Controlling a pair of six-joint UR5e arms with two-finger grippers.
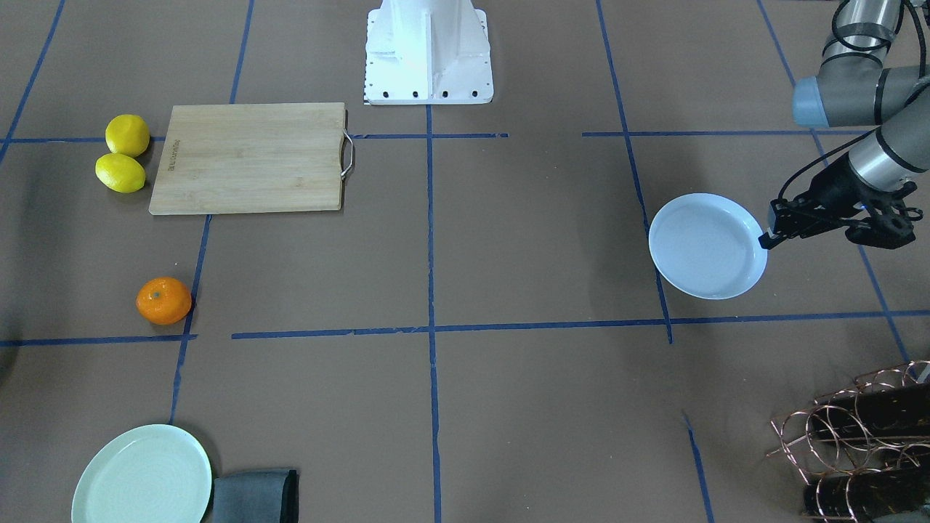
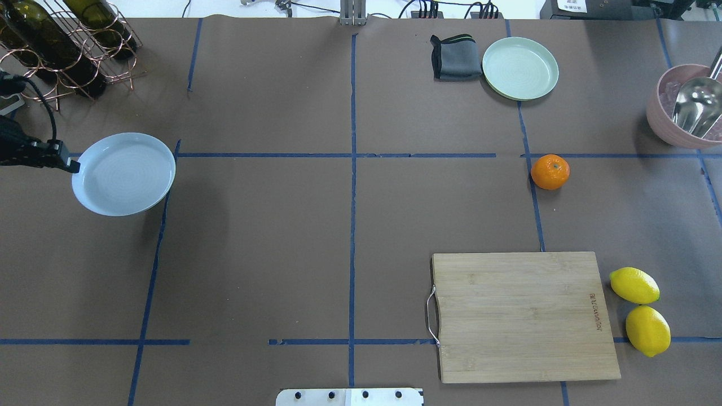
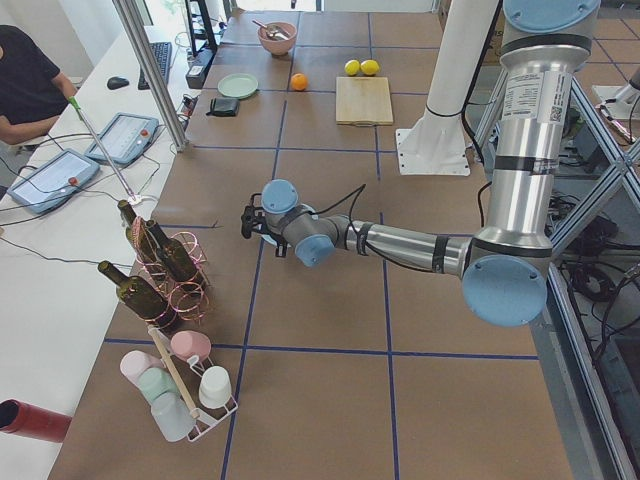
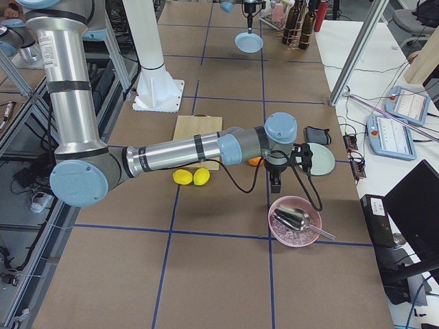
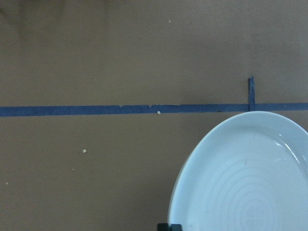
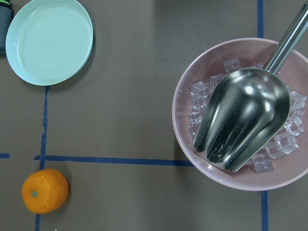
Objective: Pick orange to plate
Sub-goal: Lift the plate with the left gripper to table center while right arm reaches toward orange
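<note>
Plate [image 5: 240, 183], close under your left wrist camera, is pinched at its rim by the left gripper [image 1: 764, 240]; the orange [image 2: 550, 172] lies untouched on the table near your right gripper [image 4: 276, 185], which is wide open, so grasp it next.

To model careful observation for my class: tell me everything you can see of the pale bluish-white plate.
The plate is round, pale bluish-white and glossy like ceramic, with faint concentric rings and a raised rim. It is empty, right way up, on the robot's left side. The left tool grips its rim; the offset shadow suggests it may be lifted.
</note>
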